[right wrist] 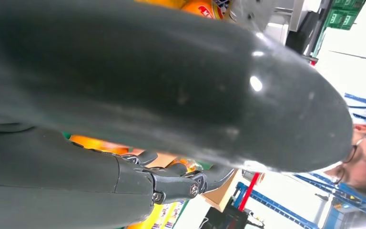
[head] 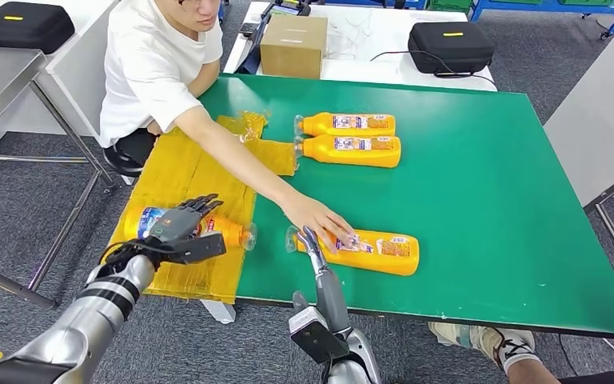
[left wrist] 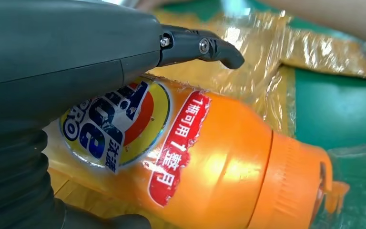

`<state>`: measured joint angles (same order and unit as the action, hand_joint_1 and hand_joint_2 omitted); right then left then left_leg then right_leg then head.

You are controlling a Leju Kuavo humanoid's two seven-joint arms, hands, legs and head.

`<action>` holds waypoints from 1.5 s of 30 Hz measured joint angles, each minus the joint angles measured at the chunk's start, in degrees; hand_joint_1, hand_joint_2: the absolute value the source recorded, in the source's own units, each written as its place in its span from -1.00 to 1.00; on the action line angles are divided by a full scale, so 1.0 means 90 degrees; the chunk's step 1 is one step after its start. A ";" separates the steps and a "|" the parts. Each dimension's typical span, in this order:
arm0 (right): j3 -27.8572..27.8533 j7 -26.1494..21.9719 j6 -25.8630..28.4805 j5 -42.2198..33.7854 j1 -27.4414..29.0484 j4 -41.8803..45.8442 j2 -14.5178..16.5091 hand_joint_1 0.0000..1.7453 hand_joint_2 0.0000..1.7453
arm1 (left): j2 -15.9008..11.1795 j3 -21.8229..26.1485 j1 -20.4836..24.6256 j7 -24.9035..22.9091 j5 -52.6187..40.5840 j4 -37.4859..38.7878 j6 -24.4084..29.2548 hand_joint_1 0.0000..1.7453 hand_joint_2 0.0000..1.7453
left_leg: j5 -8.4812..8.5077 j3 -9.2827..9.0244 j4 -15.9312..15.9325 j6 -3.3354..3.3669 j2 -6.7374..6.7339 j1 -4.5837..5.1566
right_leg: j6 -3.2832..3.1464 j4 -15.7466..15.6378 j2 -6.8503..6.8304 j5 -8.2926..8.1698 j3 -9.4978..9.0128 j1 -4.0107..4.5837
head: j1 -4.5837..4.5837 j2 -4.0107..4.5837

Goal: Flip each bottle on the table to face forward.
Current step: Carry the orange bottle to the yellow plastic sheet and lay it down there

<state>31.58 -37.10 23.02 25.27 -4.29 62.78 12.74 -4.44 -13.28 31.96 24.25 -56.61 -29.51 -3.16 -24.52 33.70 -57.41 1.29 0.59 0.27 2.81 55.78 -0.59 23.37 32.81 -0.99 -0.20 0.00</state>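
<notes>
Green tabletop [head: 488,200] carries three orange bottles; a fourth bottle [head: 224,230] lies crosswise on yellow film [head: 184,172], cap toward centre. Left robot hand [head: 177,226] lies open over it. Right robot hand [head: 313,244] hovers open near the near bottle [head: 384,250], not gripping it.

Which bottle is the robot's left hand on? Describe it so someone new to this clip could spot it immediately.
Start at the green table, then go to the crinkled yellow plastic sheet over its left end. The orange bottle lies there on its side under the left hand, cap pointing right. Unlike the other three bottles, it lies on the sheet and shows a round blue-and-red logo.
</notes>
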 joint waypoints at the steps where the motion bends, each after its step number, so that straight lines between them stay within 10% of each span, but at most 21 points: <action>1: 0.0006 -0.0004 0.0009 -0.0029 -0.0036 -0.0045 0.0013 -1.00 -1.00 | -0.0015 -0.0013 0.0096 -0.0096 0.0116 0.0069 -0.0224 -1.00 1.00 | 0.0000 -0.0003 0.0000 0.0000 -0.0001 0.0000 | 0.0000 0.0000 0.0001 0.0000 -0.0002 0.0000 | 0.0000 0.0000; 12: 0.0045 -0.0166 0.0111 -0.0205 -0.0256 -0.0477 0.0064 -1.00 -1.00 | -0.0029 0.0524 0.0016 0.0845 0.2603 0.0010 -0.1056 -1.00 1.00 | 0.0000 -0.0007 0.0000 -0.0002 -0.0016 -0.0001 | -0.0002 0.0001 0.0005 -0.0002 0.0008 0.0001 | -0.0001 0.0000; 25: 0.0047 -0.0161 0.0117 -0.0067 -0.0256 -0.0565 0.0064 -1.00 -1.00 | 0.0463 0.1250 -0.1228 0.1209 0.5181 -0.2592 -0.1294 -1.00 1.00 | 0.0002 0.0067 -0.0006 0.0000 -0.0029 0.0000 | 0.0001 0.0001 0.0011 -0.0005 0.0083 0.0001 | -0.0001 0.0000; 29: 0.0049 -0.0072 0.0520 0.0400 -0.0261 -0.0565 0.0037 -1.00 1.00 | 0.0634 0.1382 -0.1442 0.1367 0.5846 -0.3333 -0.1366 -1.00 1.00 | 0.0001 0.0085 -0.0006 0.0000 -0.0032 -0.0001 | 0.0001 0.0002 0.0012 -0.0005 0.0103 0.0002 | 0.0000 0.0000; 36: -0.0138 0.1812 0.1199 0.3182 -0.0436 -0.0295 -0.0712 -1.00 1.00 | 0.1022 0.1520 -0.2509 0.1271 0.7791 -0.5529 -0.2485 -1.00 1.00 | -0.0002 0.0097 -0.0007 0.0004 -0.0031 0.0007 | 0.0002 -0.0007 0.0014 -0.0005 0.0109 -0.0005 | -0.0002 0.0000; 45: -0.0582 0.1995 0.1042 0.3639 -0.0451 0.0112 -0.1184 -1.00 1.00 | 0.1220 0.1670 -0.3131 0.1163 0.8006 -0.6727 -0.2600 -1.00 1.00 | -0.0003 0.0099 -0.0008 0.0004 -0.0030 0.0000 | 0.0003 -0.0008 0.0013 -0.0007 0.0112 0.0003 | 0.0001 0.0000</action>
<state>26.34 -19.14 32.40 58.03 -8.35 63.79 2.08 6.54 1.75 3.78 34.72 15.44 -90.05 -26.56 -24.55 34.60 -57.48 1.32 0.31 0.27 2.84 55.71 -0.47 23.31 33.81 -0.96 -0.19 0.00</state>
